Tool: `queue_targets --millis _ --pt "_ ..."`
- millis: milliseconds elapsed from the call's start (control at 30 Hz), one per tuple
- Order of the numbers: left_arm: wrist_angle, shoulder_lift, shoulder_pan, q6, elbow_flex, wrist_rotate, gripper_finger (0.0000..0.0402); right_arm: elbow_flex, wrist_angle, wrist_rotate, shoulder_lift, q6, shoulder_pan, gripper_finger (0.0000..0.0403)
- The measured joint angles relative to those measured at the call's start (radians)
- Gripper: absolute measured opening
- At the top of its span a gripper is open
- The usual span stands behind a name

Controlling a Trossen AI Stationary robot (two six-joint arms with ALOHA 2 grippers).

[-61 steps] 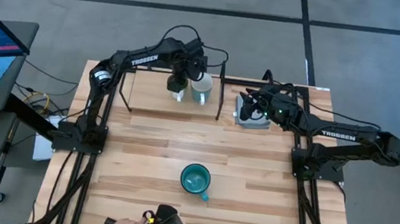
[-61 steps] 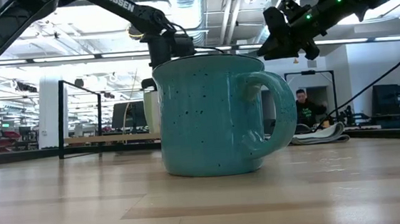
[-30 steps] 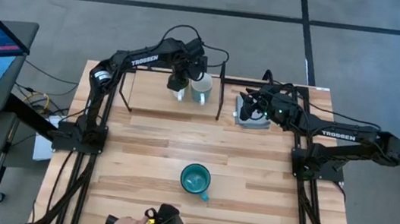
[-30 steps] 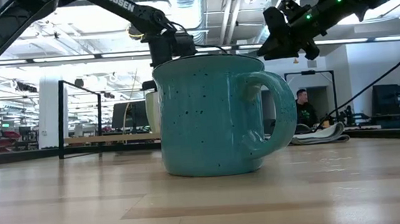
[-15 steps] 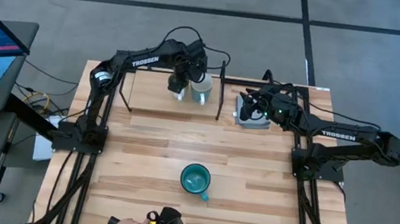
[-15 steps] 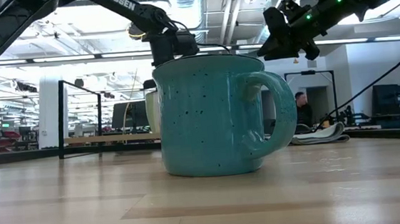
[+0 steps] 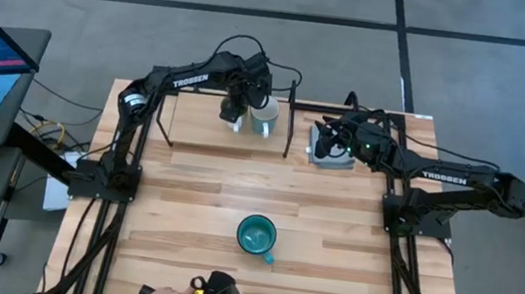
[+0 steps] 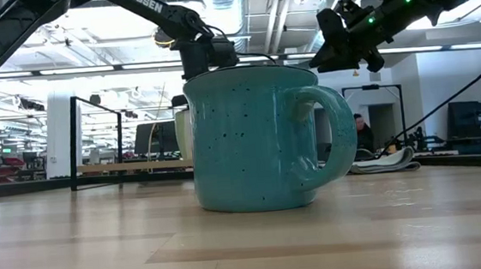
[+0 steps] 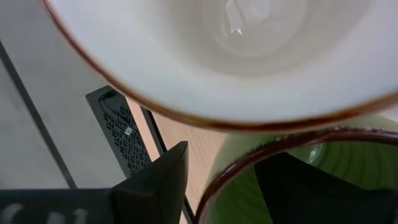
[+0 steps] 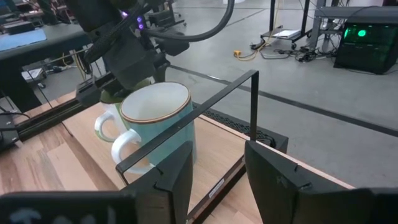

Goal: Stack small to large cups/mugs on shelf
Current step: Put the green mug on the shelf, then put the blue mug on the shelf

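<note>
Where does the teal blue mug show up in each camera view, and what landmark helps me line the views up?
High view: the teal blue mug stands mid-table toward the front, away from the shelf.
Low view: fills the centre, handle to picture right.
Left wrist view: not in it.
Right wrist view: not in it.
Landmark: the shelf, seen in the high, low and right wrist views.

Teal mug [image 8: 258,139] hides part of the shelf (low view)

Three mugs [image 7: 257,235], one shelf [image 7: 201,119]
</note>
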Motion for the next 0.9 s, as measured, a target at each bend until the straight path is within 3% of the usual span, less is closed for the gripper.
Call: queue_targets --millis 467,900 --pt "-0.037 0.000 0.000 -0.049 0.000 -0.017 0.0268 0.000 0.000 0.000 0.000 0.000 0.000 0.0166" --pt "-0.044 -0.050 0.001 -0.075 0.000 -0.020 0.0271 0.000 0.000 0.000 0.000 0.000 0.000 0.0166"
